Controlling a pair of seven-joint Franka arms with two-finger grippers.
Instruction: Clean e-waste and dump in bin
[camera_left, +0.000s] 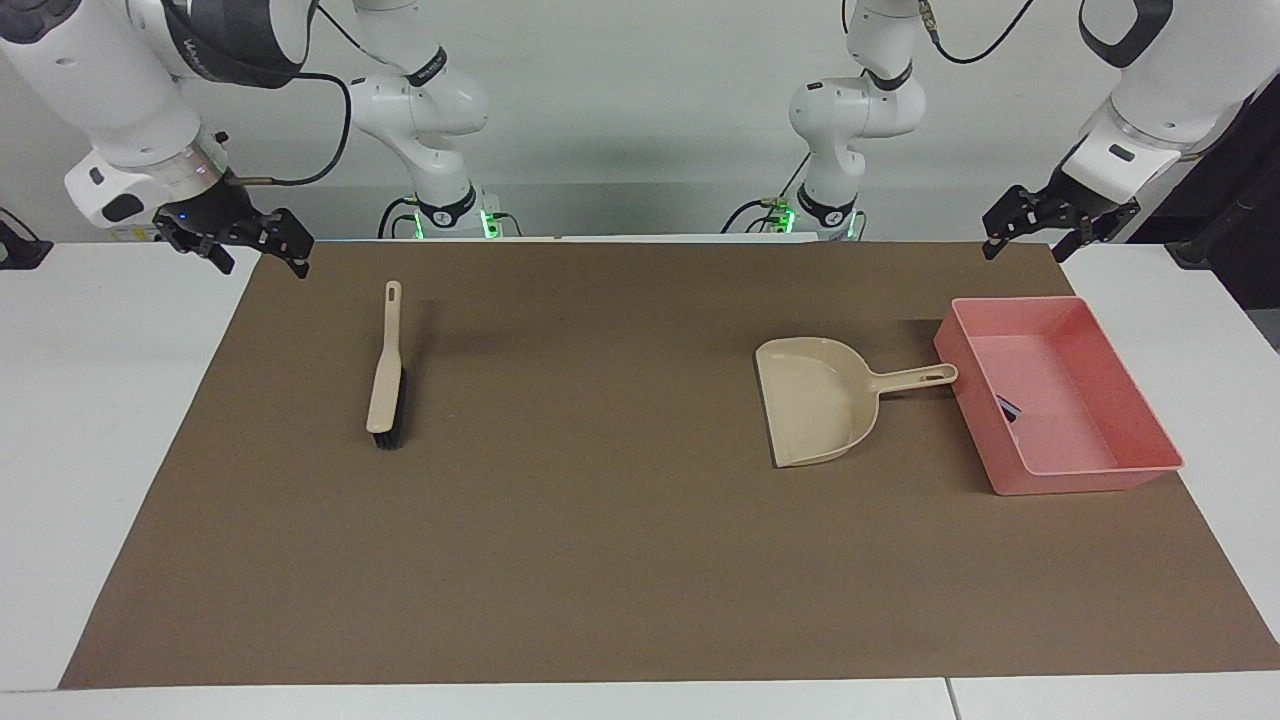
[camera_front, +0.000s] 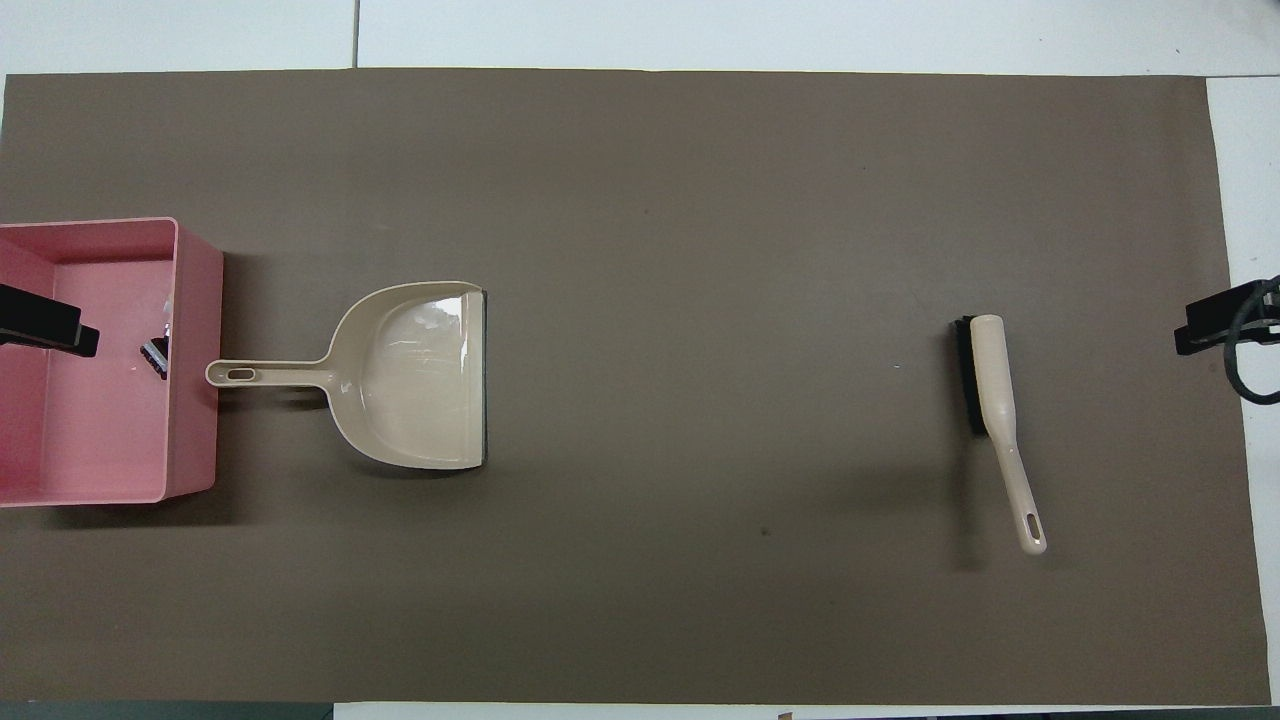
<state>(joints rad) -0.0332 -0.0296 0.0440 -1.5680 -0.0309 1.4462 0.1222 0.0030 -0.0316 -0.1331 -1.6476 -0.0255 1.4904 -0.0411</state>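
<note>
Apparently the e-waste (camera_left: 1008, 408) already lies in the bin (camera_left: 1150, 400); dustpan (camera_left: 815, 400) and brush (camera_left: 385, 385) rest; left claw (camera_left: 1030, 232) and right claw (camera_left: 255, 245) hover apart, empty, high over the middle of the surface's two ends.

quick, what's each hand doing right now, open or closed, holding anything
Left hand: open, holding nothing, up over the mat's edge near the bin.
Right hand: open, holding nothing, up at its own end of the table.
</note>
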